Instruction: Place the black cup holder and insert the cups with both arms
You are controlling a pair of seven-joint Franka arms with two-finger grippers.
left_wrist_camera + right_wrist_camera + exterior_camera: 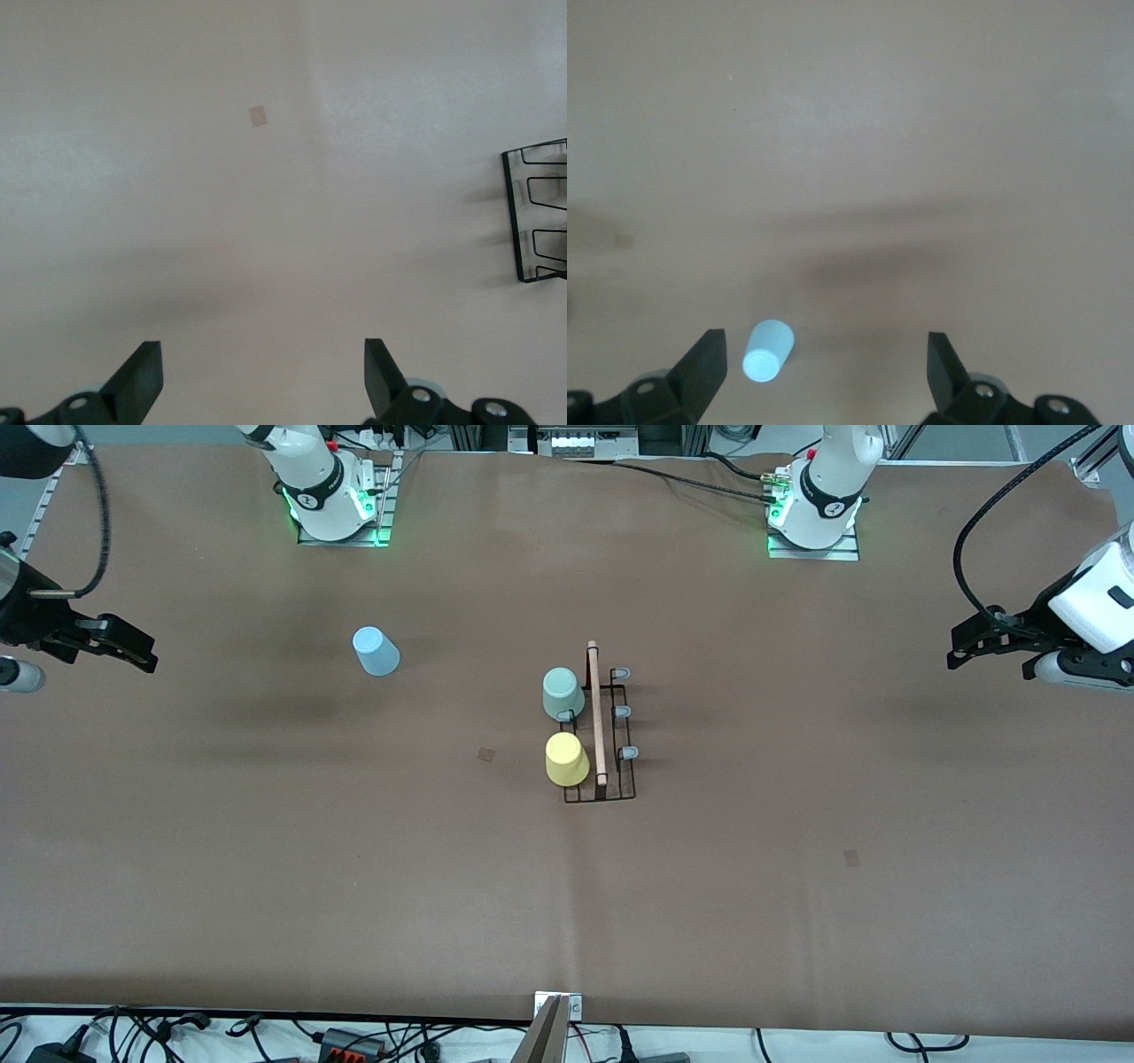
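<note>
Both claws hang released: right claw [824,376] off to the side of the loose blue cup [376,651], left claw [263,381] idle; green cup [563,693] and yellow cup [566,758] already sit on the rack [611,766] well away.

i see a brown table cover [266,850] filling the workspace, with two small darker square patches [487,755] on it. black cables [354,1041] and connectors trail along the table edge nearest the front camera.
</note>
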